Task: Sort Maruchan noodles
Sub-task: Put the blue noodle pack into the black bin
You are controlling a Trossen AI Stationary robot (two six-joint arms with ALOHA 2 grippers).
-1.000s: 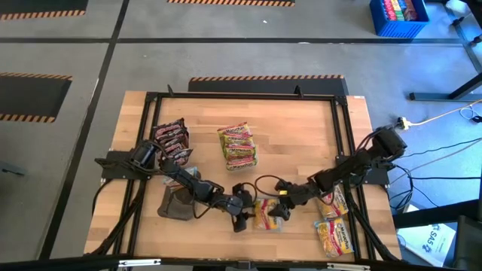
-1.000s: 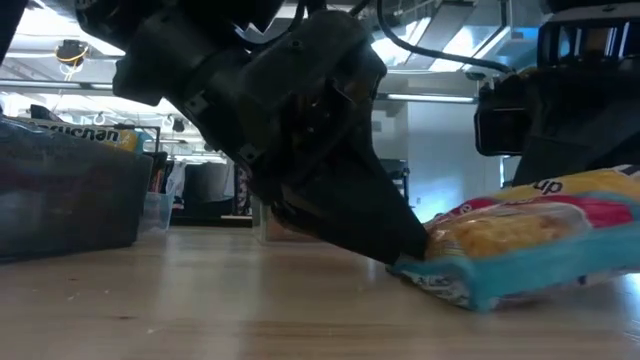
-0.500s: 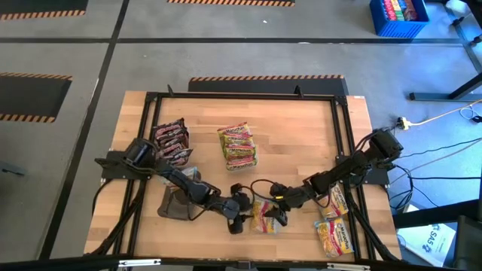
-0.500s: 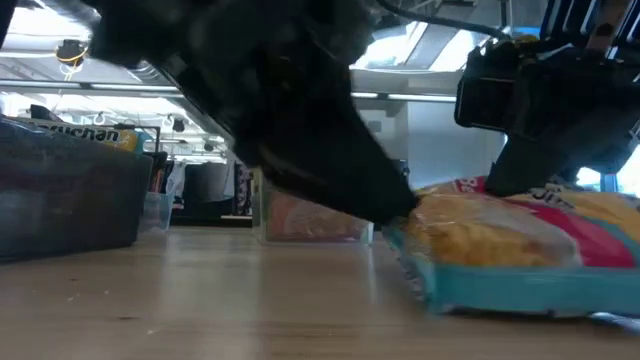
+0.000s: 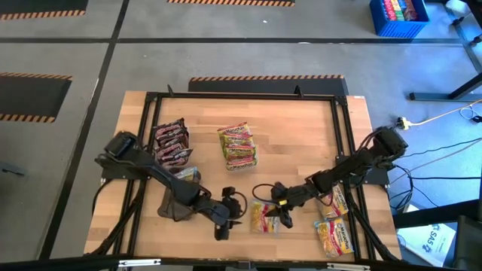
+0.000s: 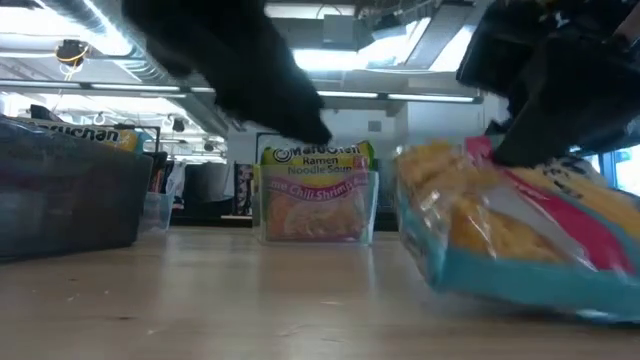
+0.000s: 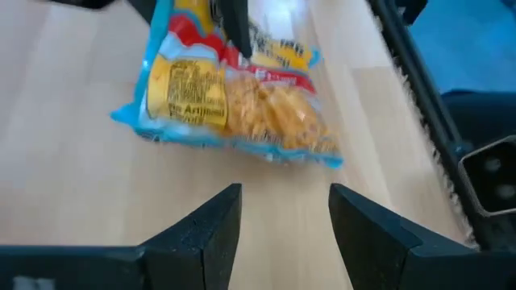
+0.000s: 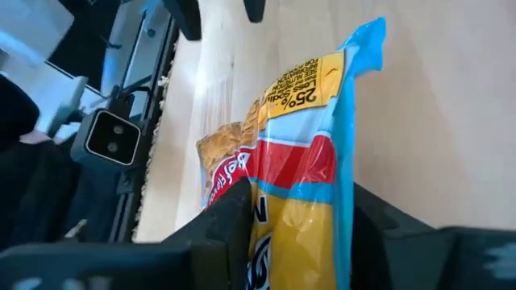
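1. A yellow-orange noodle packet with red band and blue edges lies near the front edge of the table, between the two arms' ends; in the low view it is tilted, one end raised off the wood.
2. A yellow-green stack of packets sits at the table's middle, in a clear tray; its front reads "Ramen Noodle Soup" in the low view.
3. Dark maroon packets are stacked at the left side.
4. More yellow-orange packets lie at the right front corner, overlapping.
5. A pale silvery packet shows just below the maroon stack.
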